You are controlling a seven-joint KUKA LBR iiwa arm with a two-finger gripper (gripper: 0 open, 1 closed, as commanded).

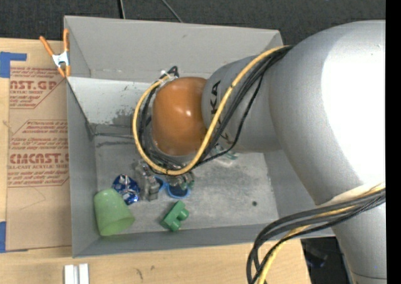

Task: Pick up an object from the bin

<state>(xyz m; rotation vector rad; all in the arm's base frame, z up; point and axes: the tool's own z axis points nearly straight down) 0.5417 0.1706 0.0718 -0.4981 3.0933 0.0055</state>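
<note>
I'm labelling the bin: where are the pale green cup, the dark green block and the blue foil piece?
pale green cup point(113, 214), camera view, middle of its side.
dark green block point(174, 216), camera view, its top face.
blue foil piece point(124, 187), camera view, its crumpled middle.

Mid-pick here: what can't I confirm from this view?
1. Camera view: the middle of the bin floor, hidden under the orange wrist cover.
2. Camera view: the blue thing at the gripper, partly covered by it; its kind is unclear.
3. Camera view: the crumpled blue thing, too small to identify.
</note>
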